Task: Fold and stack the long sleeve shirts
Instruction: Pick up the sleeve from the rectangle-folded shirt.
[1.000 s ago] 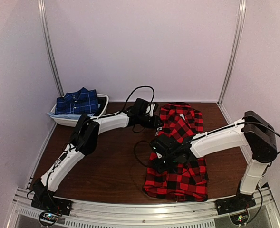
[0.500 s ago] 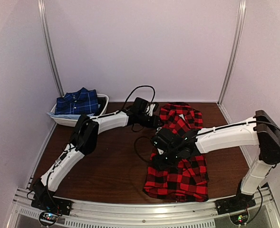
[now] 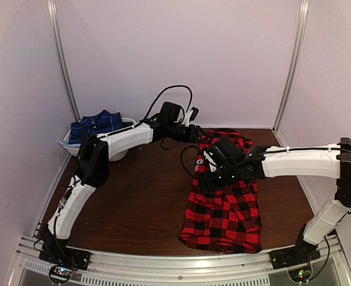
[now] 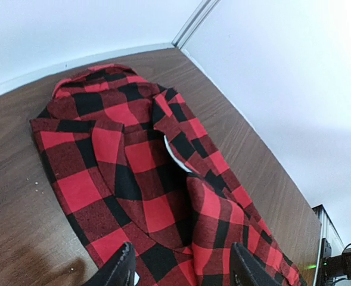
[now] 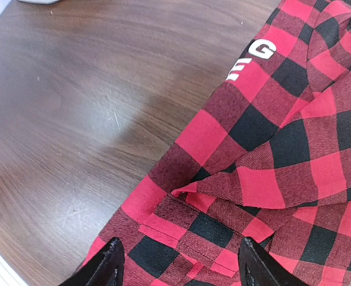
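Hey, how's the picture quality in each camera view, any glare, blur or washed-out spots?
Top view: soft and dim with a lilac cast, red shirt still readable. Left wrist view: plaid sharp, but the wall is washed out near white. Right wrist view: sharpest, weave and white letters crisp, a pale sheen on the table.

Left arm (image 3: 124, 136) and right arm (image 3: 297, 162): glossy white shell links, chunky black joint housings. Thin black cables (image 3: 174, 90) loop off my wrists. Black base blocks (image 3: 56, 253) at 7 and 5 o'clock, small lit circuit boards (image 3: 60, 273) below. Left gripper (image 4: 184, 271) and right gripper (image 5: 181, 265): matte black rounded fingertips (image 5: 108, 262).
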